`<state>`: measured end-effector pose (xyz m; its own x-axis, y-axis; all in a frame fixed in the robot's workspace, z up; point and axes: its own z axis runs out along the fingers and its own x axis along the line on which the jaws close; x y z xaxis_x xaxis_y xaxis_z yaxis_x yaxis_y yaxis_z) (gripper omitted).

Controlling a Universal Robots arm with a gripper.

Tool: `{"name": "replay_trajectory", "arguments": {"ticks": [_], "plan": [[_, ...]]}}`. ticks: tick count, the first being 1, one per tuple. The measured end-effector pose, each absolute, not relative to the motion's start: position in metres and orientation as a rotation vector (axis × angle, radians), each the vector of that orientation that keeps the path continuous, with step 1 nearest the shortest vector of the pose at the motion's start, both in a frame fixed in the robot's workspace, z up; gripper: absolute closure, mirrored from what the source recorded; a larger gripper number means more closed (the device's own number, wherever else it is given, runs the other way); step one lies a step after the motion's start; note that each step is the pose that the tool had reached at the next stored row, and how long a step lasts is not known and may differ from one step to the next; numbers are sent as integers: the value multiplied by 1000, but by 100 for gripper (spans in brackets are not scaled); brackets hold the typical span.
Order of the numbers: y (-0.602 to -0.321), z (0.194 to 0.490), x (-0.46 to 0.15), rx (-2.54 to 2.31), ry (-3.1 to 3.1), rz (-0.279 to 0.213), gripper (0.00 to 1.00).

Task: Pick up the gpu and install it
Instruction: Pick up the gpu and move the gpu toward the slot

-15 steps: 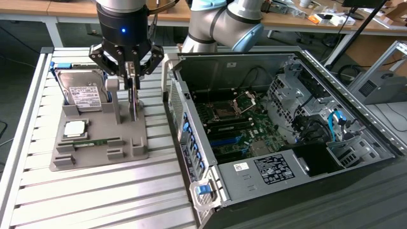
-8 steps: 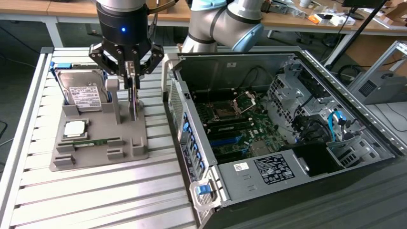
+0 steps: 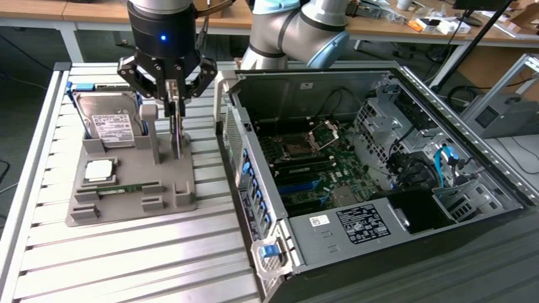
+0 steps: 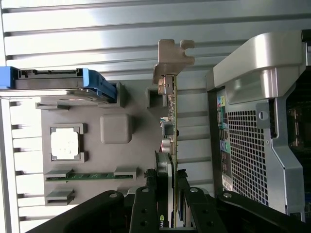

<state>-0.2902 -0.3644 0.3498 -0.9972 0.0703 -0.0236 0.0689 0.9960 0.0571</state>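
Here, the gpu [image 4: 173, 121] is seen standing upright in the gray holder [image 3: 126, 205]; it is seemingly clamped by the gripper [image 3: 173, 106], beside the open computer case [image 3: 320, 95].

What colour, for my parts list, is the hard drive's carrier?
Blue carrier, best in the wrist view.

Silver-grey arm [image 3: 295, 35], pale-blue joint cap [image 3: 274, 5], black screw-studded jaws, perhaps a blue lamp [image 3: 163, 36].

Bright overhead light, mild glare
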Motion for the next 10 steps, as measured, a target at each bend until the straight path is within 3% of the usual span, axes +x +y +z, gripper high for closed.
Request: {"name": "replay_trajectory", "arguments": {"ticks": [10], "plan": [[-364,353,-290,109,3113,95,73]]}}
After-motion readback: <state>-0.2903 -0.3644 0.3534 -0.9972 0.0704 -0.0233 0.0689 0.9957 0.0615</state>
